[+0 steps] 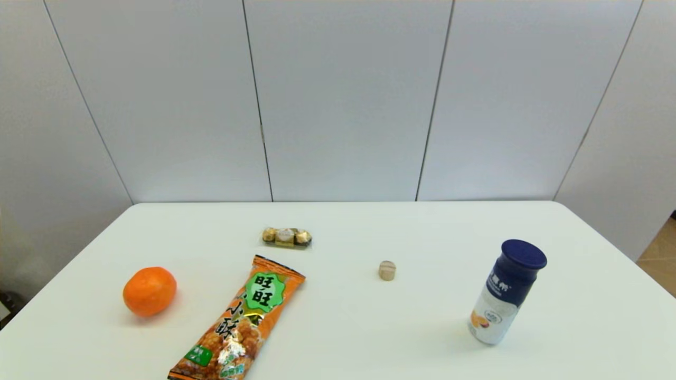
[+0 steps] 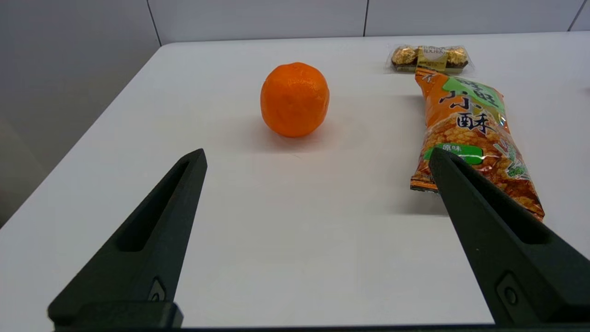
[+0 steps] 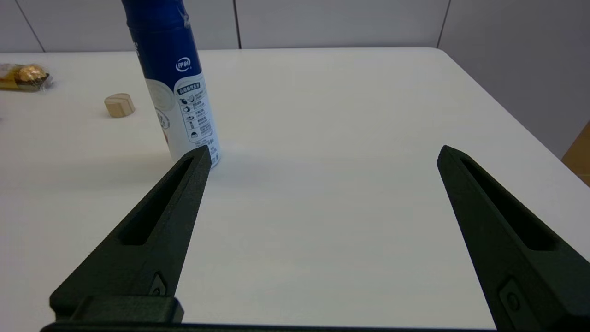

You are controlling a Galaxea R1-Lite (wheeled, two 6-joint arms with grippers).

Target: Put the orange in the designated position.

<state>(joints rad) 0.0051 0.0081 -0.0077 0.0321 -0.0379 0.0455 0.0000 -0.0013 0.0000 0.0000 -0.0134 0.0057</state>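
1. Nearest the robot, the left gripper [image 2: 315, 157] hovers low over the near-left part of the white table [image 1: 401, 327], its two long black fingers [image 2: 152, 230] spread wide apart and holding nothing; neither arm shows in the head view.

2. The right gripper [image 3: 322, 154] sits likewise over the near-right part of the table, fingers [image 3: 152, 230] wide apart and empty, one fingertip lined up in its wrist view with the base of the bottle.

3. A long orange snack bag with a green label [image 1: 240, 322] lies flat at the near edge, left of centre, its far end angled toward the table's middle.

4. A tall white bottle with a dark blue cap and blue upper band [image 1: 507, 293] stands upright on the right side, well apart from everything else.

5. The orange [image 1: 150, 291], a bright, dimpled, slightly flattened round fruit, rests on the table's left side, just left of the snack bag and not touching it. In the left wrist view it lies ahead of the open fingers, toward the left one, clear of both.

6. A small pale wooden cylinder [image 1: 387, 270] stands alone near the table's centre, between bag and bottle.

7. Farthest back, a clear packet of gold-foil chocolates [image 1: 287, 237] lies just beyond the bag's far end.

8. Pale grey wall panels [image 1: 343, 100] close off the scene behind the table.
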